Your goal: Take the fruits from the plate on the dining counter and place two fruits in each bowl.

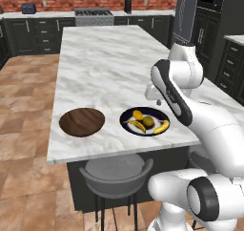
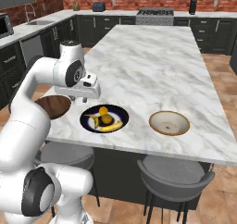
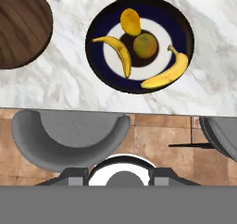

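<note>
White marble with grey veins runs the length of the dining counter [image 1: 105,68], with red brick wall and dark cabinets behind it and terracotta floor tiles around; the gripper [image 2: 84,99] hangs above the counter's near edge, high over the stools, and nothing is seen in it; its fingertips are too small and dark in the base views, and barely rise in the hand view, so how far apart they stand cannot be told.

Just ahead of the gripper and below it lies the plate [image 3: 180,21], navy with a pale ring, flat on the marble close to the edge; all four fruits rest on it: one banana [image 3: 120,54] curving down the side toward the wooden bowl, a second banana [image 3: 169,72] along the near rim on the opposite side, the yellow-orange oval fruit [image 3: 130,21] at the far part, and the olive-green round fruit [image 3: 146,45] at the centre, touching or nearly touching the oval one.

To the gripper's left sits the dark brown bowl [image 1: 82,121], apart from the plate; to its right, beyond the plate, the tan bowl [image 2: 169,122]; both bowls hold no fruit.

Below the gripper, under the counter edge, stands a grey stool [image 3: 69,140]; a second grey stool [image 2: 173,174] stands off to the right.
</note>
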{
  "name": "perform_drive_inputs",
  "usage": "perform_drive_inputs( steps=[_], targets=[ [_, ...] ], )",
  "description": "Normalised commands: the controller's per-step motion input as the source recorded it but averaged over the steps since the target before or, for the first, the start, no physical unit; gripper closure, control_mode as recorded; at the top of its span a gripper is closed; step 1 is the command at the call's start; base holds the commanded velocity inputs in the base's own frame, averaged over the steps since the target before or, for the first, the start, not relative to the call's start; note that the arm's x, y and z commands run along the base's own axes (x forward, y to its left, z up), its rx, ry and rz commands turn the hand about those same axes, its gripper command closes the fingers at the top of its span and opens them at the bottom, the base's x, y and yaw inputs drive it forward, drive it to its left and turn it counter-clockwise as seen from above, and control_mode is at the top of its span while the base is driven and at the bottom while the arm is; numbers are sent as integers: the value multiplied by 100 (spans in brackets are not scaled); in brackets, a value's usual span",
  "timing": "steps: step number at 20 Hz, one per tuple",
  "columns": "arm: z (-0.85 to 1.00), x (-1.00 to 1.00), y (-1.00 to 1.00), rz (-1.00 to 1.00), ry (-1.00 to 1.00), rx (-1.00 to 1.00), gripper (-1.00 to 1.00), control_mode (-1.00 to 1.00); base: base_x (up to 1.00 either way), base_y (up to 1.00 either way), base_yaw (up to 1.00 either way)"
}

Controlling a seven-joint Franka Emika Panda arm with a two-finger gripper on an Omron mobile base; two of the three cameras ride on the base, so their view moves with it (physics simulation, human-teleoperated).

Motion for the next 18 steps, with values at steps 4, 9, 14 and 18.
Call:
perform_drive_inputs(
  steps=[4, 9, 14, 18],
  targets=[
    [-12, 6, -4, 0, 3, 0, -100, -100, 0, 0, 0],
    [-69, 43, -65, 0, 7, 0, -100, -100, 0, 0, 0],
    [-53, 36, -30, 0, 4, -1, -100, -100, 0, 0, 0],
    [-33, 36, -14, 0, 1, 0, -100, -100, 0, 0, 0]
  ],
)
